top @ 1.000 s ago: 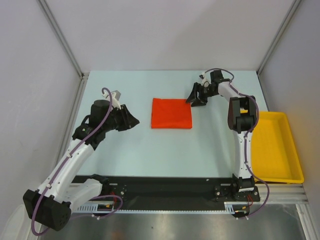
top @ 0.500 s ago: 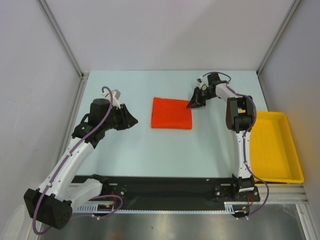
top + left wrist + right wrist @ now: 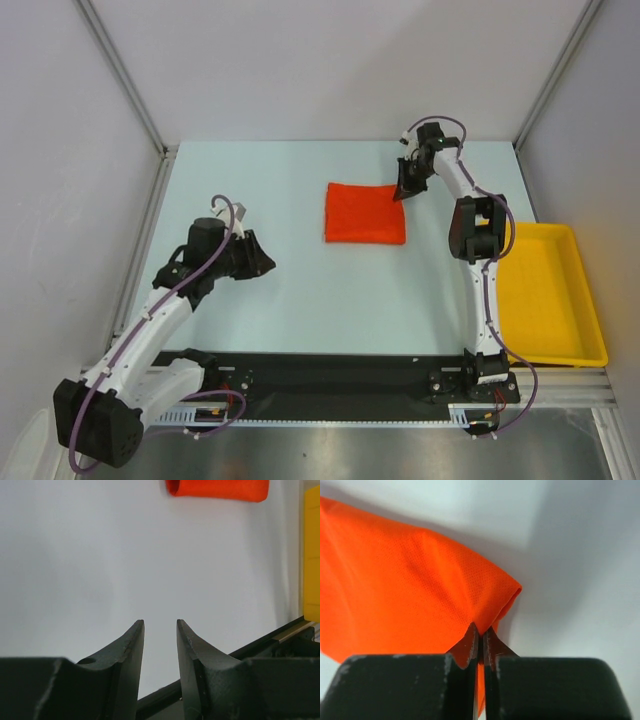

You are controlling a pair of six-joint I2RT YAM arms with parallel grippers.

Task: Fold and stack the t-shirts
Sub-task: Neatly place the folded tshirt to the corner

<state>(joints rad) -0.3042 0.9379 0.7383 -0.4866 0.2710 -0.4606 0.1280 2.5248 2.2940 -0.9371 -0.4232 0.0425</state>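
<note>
Left pincer [image 3: 267, 263] sits well above the worktop [image 3: 300, 310], left of centre, tips aimed right. It is released: left wrist view shows my two fingers [image 3: 131, 645] parted by a narrow gap, nothing between them, only bare worktop beyond. It is well apart from the t-shirt [image 3: 365, 212]. The t-shirt is orange-red, folded into a rough square, and lies flat on the worktop right of centre in the far half. From the left wrist it shows as an orange strip [image 3: 217, 489] at the top edge, with a rounded fold facing that camera. Right arm reaches far forward, and the right pincer [image 3: 404, 190] is at the t-shirt's far right corner. It is clenched on cloth: right wrist view has the fingertips [image 3: 470, 642] pressed together with a pinch of orange fabric [image 3: 395, 580] between them, and the cloth rises to the tips in a small ridge. Mesh weave is visible up close, and the corner next to the grip is rolled over, casting a shadow on the worktop. I cannot tell how many layers are in the pinch. The yellow tray [image 3: 550, 300] sits at the right edge of the worktop, beside the right arm and well apart from the t-shirt; a slice of it [image 3: 312, 555] also shows at the right edge of the left wrist view.
</note>
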